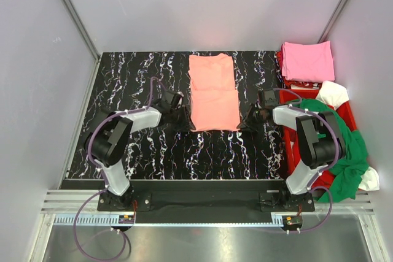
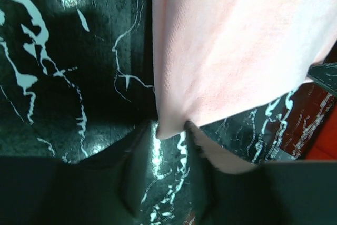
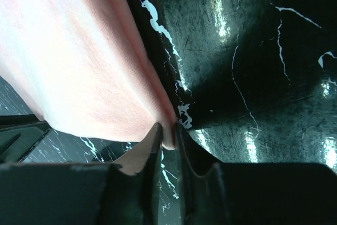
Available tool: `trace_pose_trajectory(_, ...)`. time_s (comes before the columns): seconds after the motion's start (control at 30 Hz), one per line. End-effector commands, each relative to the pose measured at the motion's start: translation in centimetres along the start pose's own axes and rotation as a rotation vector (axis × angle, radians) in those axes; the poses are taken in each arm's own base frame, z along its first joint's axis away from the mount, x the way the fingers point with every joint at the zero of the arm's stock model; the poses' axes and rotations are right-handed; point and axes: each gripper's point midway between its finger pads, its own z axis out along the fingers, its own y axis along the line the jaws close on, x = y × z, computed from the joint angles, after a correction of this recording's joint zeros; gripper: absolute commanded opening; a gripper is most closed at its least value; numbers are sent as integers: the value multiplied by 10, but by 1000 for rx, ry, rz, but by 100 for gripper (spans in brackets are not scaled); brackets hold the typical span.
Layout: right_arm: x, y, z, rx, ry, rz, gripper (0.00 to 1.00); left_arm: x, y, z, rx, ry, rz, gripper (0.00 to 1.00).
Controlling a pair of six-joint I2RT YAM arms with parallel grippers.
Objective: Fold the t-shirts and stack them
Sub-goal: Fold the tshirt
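Salmon-orange t-shirt (image 1: 213,93) lies flat as a long folded strip mid-table (image 1: 135,78). Left gripper (image 1: 186,123) is pinched on its 7 o'clock corner, right gripper (image 1: 244,123) on its 5 o'clock corner. Pink t-shirt (image 1: 307,61) sits at 2 o'clock, well apart.

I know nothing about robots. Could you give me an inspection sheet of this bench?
Surface: black marbled table.
Job's things: salmon shirt folded narrow at centre; pink shirt folded far right; green shirt and white shirt draped over the crate.
Clutter: red crate at right.
Claws: left claw and right claw each pinch a near corner of the salmon shirt.
Cables: purple cables along both arms, looping by the bases.
Surroundings: plain white walls.
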Motion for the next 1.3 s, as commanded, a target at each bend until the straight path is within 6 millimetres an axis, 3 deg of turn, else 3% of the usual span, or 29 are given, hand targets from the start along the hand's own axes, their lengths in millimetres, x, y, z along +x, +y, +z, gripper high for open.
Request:
trace_pose_trajectory(0.0, -1, -3, 6, 0, -11, 5, 17, 6, 8, 12, -16, 13, -1, 26)
trace_pose_trajectory(0.13, 0, -3, 6, 2, -6, 5, 1, -3, -1, 14, -2, -1, 7, 2)
trace_pose_trajectory(0.23, 2, -1, 0, -5, -8, 5, 0, -3, -9, 9, 5, -2, 21, 0)
trace_pose_trajectory(0.37, 5, 8, -26, -21, -30, 1, 0, 8, -16, -11, -2, -6, 44, 0)
trace_pose_trajectory(0.57, 44, 3, -88, -7, -1, -12, 0, 62, -30, -53, 11, 33, 79, 0)
trace_pose_trajectory(0.6, 56, -1, -96, 2, 21, -4, 0, 77, -35, -67, 14, 42, 88, 0)
trace_pose_trajectory(0.67, 71, -1, -117, -31, 1, -4, 0, 87, -43, -88, 35, 14, 108, 0)
trace_pose_trajectory(0.7, 86, -8, -123, -18, 33, 25, 0, 103, -39, -94, 15, 40, 101, 0)
trace_pose_trajectory(0.87, 120, -1, -172, -119, 2, 54, 0, 137, -55, -145, 100, 24, 98, 0)
trace_pose_trajectory(0.97, 128, 2, -194, -149, -32, 69, 0, 146, -62, -168, 129, 19, 90, 0)
trace_pose_trajectory(1.07, 124, 12, -209, -170, -53, 55, 0, 142, -69, -185, 141, -2, 90, 0)
trace_pose_trajectory(1.13, 110, 21, -221, -173, -113, 33, 0, 131, -76, -198, 139, -46, 110, 0)
trace_pose_trajectory(1.27, 77, 35, -223, -125, -169, -7, 0, 104, -90, -208, 100, -97, 158, 0)
